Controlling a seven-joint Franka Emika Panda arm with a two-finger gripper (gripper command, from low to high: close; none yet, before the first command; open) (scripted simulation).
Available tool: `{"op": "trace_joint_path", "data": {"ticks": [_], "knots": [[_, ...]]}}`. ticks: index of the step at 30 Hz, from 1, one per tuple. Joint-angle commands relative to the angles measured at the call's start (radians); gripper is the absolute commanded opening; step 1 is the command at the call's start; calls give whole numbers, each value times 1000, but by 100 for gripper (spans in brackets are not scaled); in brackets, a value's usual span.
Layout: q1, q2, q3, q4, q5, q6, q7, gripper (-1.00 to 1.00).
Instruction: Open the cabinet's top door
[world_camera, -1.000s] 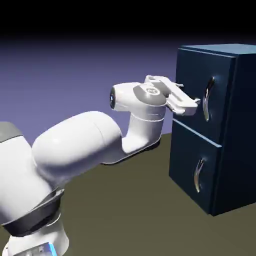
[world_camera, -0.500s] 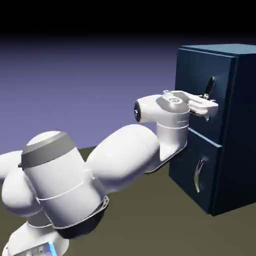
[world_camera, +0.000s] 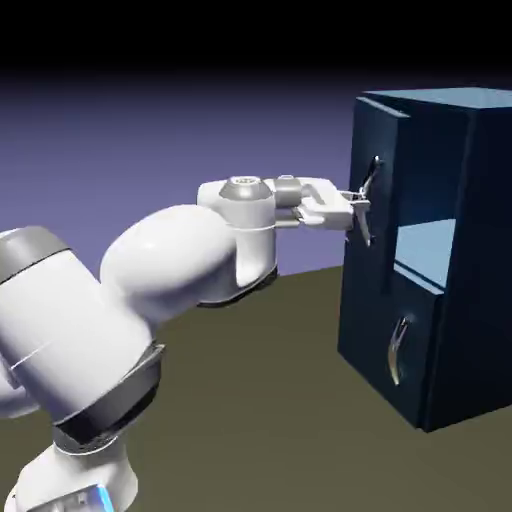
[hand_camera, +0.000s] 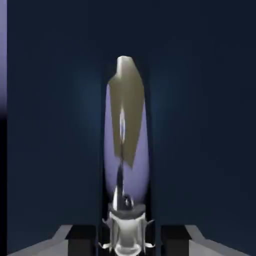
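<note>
Reaching level from the white arm (world_camera: 190, 255), the fingers (world_camera: 352, 209) pinch the silver handle (world_camera: 370, 200) of the top door (world_camera: 368, 200), which stands swung out from the cabinet (world_camera: 440, 260) on the tabletop (world_camera: 270, 400); behind it the upper compartment shows open.

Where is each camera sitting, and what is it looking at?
Exterior view: stands still beside the robot, looking across the table at the cabinet; most of the white arm shows, its gripper shut on the top door's handle, the top door swung open.
Hand view: sits on the hand, looking along the gripper at the blue door; only the fingertips show.
Both share the handle and door.
</note>
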Motion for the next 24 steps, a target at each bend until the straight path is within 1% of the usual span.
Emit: {"op": "trace_joint_path", "data": {"ticks": [1,7,12,18,24], "knots": [[7,10,19,-11,24,-42,10,-100],[85,95,127,-42,187,-303,82,-100],[193,209,194,-15,358,-521,167,-100],[360,414,217,102,615,-746,308,-100],[489,631,177,264,848,-851,425,-100]]}}
